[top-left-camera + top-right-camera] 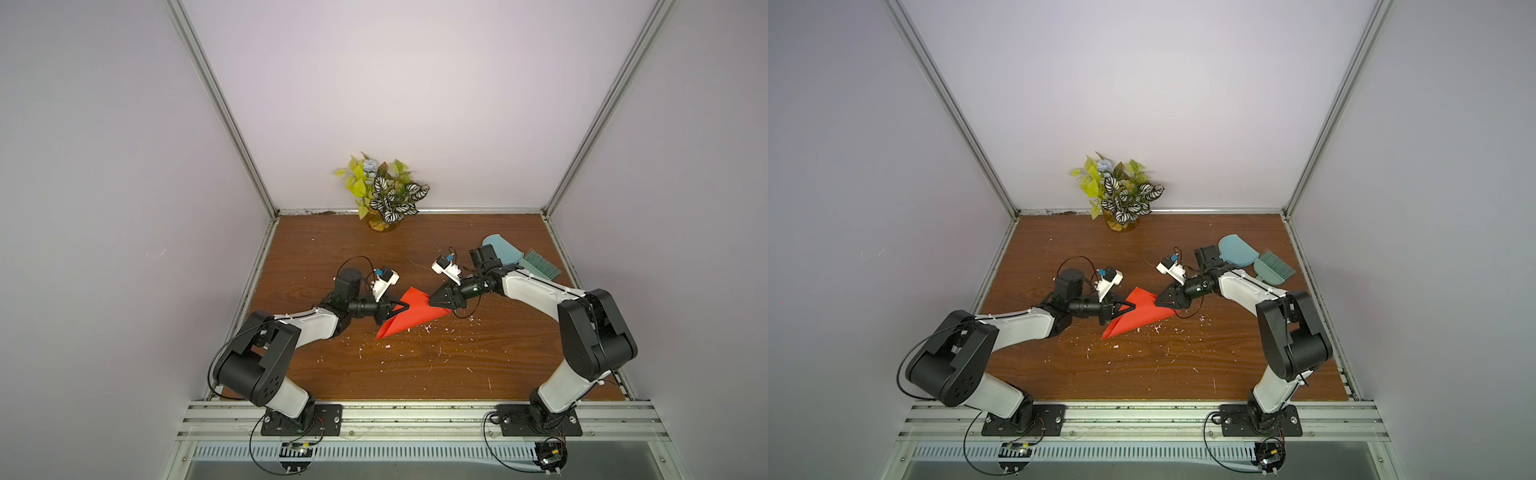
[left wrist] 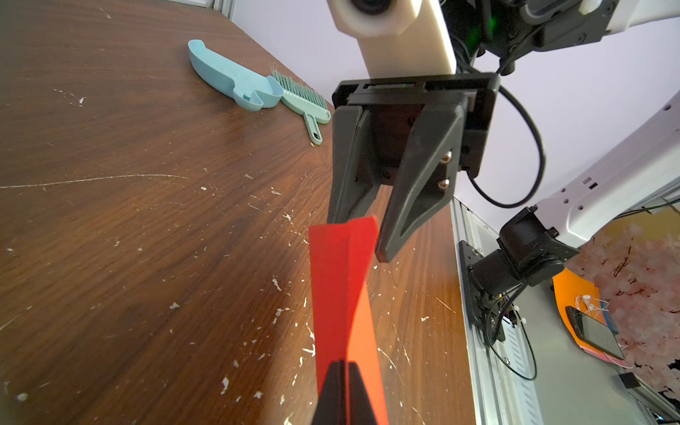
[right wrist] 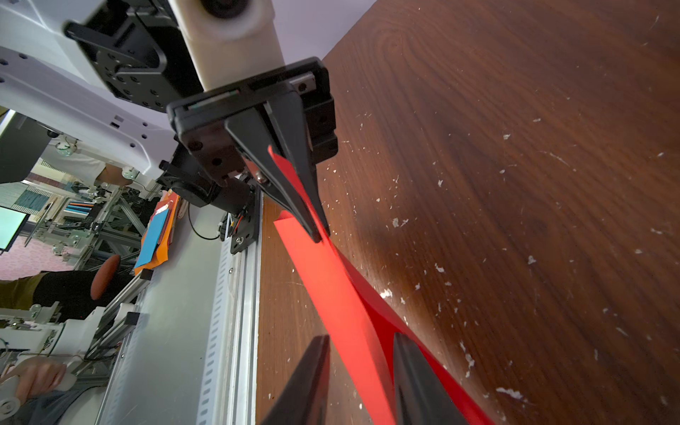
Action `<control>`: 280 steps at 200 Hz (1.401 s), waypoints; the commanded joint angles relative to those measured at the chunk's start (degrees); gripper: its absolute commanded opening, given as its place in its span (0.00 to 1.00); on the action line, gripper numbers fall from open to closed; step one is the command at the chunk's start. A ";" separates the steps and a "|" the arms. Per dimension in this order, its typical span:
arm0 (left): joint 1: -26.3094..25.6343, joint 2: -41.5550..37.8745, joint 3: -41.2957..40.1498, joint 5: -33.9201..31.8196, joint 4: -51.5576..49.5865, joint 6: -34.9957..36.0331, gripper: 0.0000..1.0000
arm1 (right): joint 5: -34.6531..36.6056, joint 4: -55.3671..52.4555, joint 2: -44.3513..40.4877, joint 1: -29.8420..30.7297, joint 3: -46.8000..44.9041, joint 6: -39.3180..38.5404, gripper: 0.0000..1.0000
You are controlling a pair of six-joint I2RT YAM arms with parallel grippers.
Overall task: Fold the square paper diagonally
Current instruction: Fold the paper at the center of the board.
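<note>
The square paper (image 1: 409, 318) (image 1: 1138, 318) is bright red-orange and loosely doubled over. It hangs partly lifted above the wooden table (image 1: 415, 374) between my two grippers. My left gripper (image 1: 405, 308) (image 1: 1133, 307) is shut on one edge of the sheet; in its wrist view the jaws (image 2: 344, 368) pinch the paper (image 2: 338, 287). My right gripper (image 1: 431, 300) (image 1: 1157, 302) faces it from the other side. Its fingers stand apart with the paper (image 3: 331, 294) running between them (image 3: 362, 353), and a gap shows beside one finger. The left gripper (image 3: 319, 233) also appears in the right wrist view.
A light blue dustpan (image 1: 500, 248) and a green brush (image 1: 540, 266) lie at the back right, behind my right arm. A potted plant (image 1: 384, 195) stands at the back wall. White scraps (image 1: 415, 353) litter the table in front of the paper.
</note>
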 commanded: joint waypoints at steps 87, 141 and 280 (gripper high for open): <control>0.66 0.87 1.37 0.75 1.38 -0.02 0.00 | 0.15 -0.33 0.38 1.59 1.94 -0.64 0.27; 0.63 1.50 1.55 0.18 0.29 0.73 0.03 | 1.94 -1.87 0.34 1.87 2.63 -1.47 0.08; 0.66 3.02 2.34 -0.08 -1.02 1.38 0.09 | 4.15 -2.14 0.60 2.55 3.92 -1.84 0.00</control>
